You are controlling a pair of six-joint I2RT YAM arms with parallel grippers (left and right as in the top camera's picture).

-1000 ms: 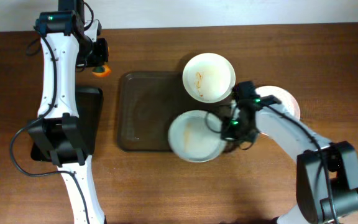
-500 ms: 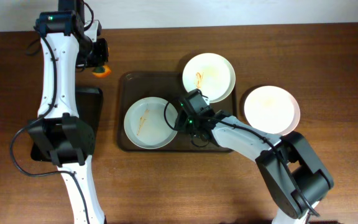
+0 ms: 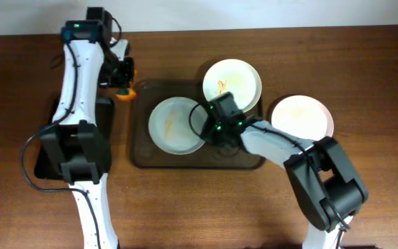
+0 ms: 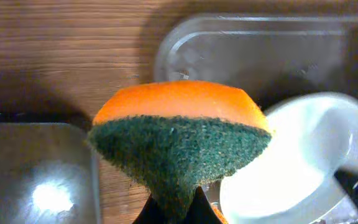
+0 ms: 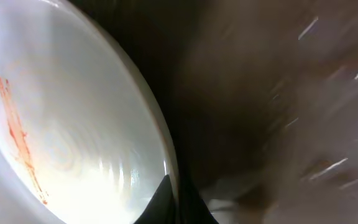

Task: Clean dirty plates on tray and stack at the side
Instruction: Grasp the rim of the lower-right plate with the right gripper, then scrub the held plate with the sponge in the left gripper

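The dark brown tray (image 3: pixel 144 149) lies mid-table. A white plate with an orange streak (image 3: pixel 173 124) sits on its left half. My right gripper (image 3: pixel 206 129) is shut on that plate's right rim, which the right wrist view shows between the fingers (image 5: pixel 166 168). A second streaked plate (image 3: pixel 232 84) rests on the tray's top right corner. A third plate (image 3: pixel 301 119) lies on the table right of the tray. My left gripper (image 3: pixel 123 84) is shut on an orange and green sponge (image 4: pixel 179 143), held over the tray's top left corner.
A glossy black tray (image 3: pixel 95 138) lies on the table left of the brown tray, under my left arm. It also shows in the left wrist view (image 4: pixel 36 174). Bare wooden table (image 3: pixel 365 62) surrounds everything.
My right gripper has dragged the streaked plate up and to the left on the tray. My left gripper has swung right with the sponge to the tray's top left corner.
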